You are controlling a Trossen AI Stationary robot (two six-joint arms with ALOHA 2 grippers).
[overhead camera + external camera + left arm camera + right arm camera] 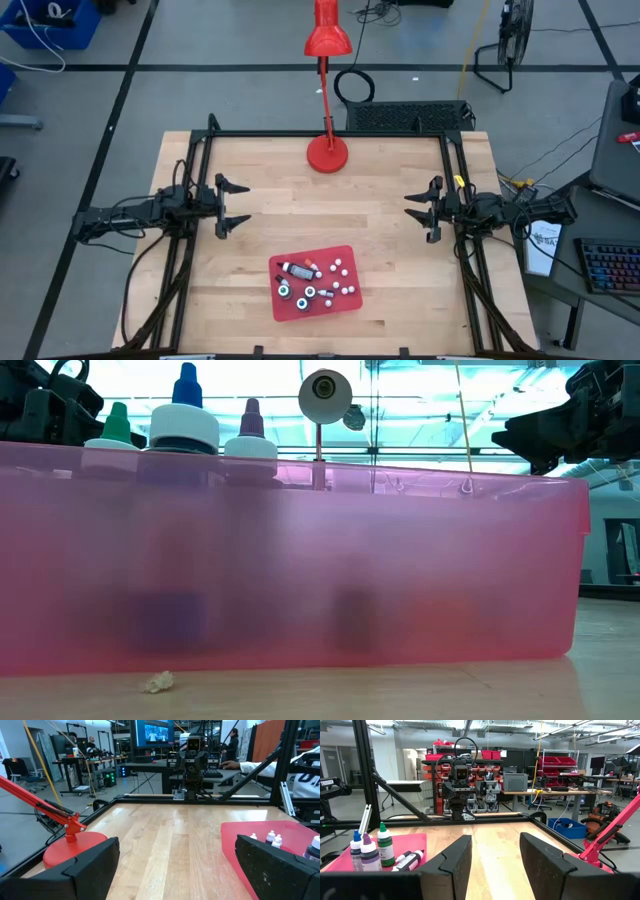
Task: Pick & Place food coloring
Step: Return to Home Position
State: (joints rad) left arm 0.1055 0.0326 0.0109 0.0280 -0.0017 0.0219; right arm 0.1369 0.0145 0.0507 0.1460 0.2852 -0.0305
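Note:
The food coloring bottles (pixel 312 286) are tiny and mostly white-capped. Some stand on their bases and others lie on their sides in a flat red tray (pixel 312 251) near the table's near edge. One dark bottle with a black tip (pixel 298 269) lies on its side in the tray. In the low view, capped bottle tops (pixel 184 418) rise above the tray's pink wall (pixel 400 560). My left gripper (pixel 235 205) hovers open, up and to the left of the tray. My right gripper (pixel 418 210) hovers open, up and to the right. The bottles (pixel 272 839) (pixel 370 851) show beside each gripper's fingers.
A red desk lamp stands on its round base (pixel 327 153) near the table's far edge, its arm (pixel 45 805) (pixel 612 837) leaning away from the table. A black frame (pixel 330 133) borders the table. Bare wood (pixel 330 210) lies between the grippers. A small crumb (pixel 157 681) lies before the tray.

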